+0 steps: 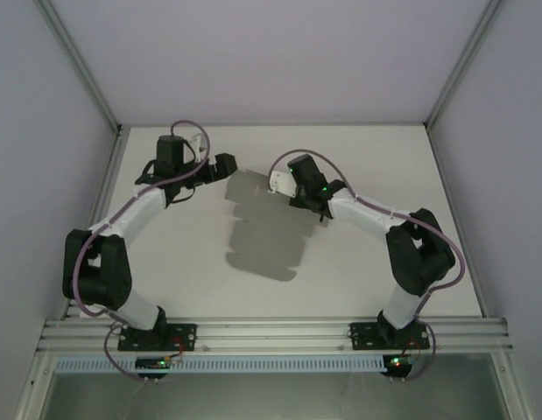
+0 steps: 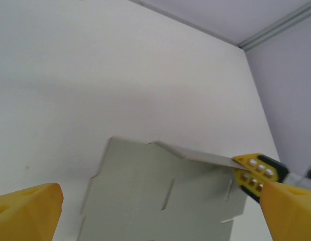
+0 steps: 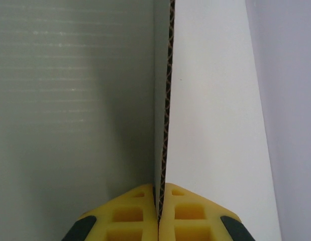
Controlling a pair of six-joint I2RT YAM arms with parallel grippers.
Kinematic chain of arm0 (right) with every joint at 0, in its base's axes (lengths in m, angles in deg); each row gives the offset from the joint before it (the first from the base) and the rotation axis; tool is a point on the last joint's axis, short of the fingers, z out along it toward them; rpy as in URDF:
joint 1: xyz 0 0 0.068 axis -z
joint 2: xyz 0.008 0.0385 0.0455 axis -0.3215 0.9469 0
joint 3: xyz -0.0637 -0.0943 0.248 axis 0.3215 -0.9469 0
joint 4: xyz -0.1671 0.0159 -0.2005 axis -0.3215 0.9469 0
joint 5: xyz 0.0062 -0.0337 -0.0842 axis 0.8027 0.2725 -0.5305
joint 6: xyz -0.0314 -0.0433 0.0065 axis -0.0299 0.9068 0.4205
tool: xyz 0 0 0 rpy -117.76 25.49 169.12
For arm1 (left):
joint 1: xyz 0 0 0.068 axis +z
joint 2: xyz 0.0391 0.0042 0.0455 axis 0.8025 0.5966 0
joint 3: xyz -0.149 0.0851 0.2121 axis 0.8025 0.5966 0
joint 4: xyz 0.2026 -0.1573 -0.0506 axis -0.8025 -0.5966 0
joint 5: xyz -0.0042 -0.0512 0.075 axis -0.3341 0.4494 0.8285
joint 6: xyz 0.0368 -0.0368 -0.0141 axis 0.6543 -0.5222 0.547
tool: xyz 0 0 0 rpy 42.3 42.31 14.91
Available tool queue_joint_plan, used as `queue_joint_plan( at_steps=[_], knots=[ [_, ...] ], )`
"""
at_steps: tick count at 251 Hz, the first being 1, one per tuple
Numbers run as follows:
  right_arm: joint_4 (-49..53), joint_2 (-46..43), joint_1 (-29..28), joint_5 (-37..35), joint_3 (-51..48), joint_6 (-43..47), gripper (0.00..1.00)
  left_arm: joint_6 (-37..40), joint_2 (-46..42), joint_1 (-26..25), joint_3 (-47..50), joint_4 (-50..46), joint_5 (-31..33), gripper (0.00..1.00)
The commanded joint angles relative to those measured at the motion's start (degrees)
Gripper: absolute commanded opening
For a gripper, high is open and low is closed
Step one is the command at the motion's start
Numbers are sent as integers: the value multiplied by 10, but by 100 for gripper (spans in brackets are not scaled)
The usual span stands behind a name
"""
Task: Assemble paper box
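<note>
Right gripper (image 3: 159,201) is pinched tight on the flat paper box (image 1: 262,236) at its 1 o'clock corner, while the left gripper (image 1: 223,166) hangs wide apart at 11 o'clock.

Bare white table (image 2: 95,75) lies free beyond the spread left claw (image 2: 160,208). A flat grey die-cut cardboard sheet (image 2: 145,186) and the right claw (image 2: 248,169) clamping it block front-right.

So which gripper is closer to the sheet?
Right. The right gripper is shut on the sheet at its far edge; the left gripper is open by its far-left corner, not gripping.
</note>
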Motion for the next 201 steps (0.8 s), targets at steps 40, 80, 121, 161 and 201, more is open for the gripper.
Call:
queue_joint_plan(
  at_steps=[40, 80, 121, 161, 201],
  knots=[
    [-45, -23, -9, 0, -31, 62, 0, 8, 19, -20, -49, 22, -68, 100],
    [-59, -23, -18, -11, -35, 74, 0, 5, 56, -27, -78, 28, -119, 100],
    [-92, -34, -21, 5, -41, 73, 0, 21, 85, -30, -103, -20, -139, 100],
    [-116, -36, -23, 6, -41, 71, 0, -1, 95, -42, -92, -2, -182, 100],
    [-143, -33, -22, -12, -39, 41, 0, -29, 100, -56, -81, 13, -208, 100]
  ],
)
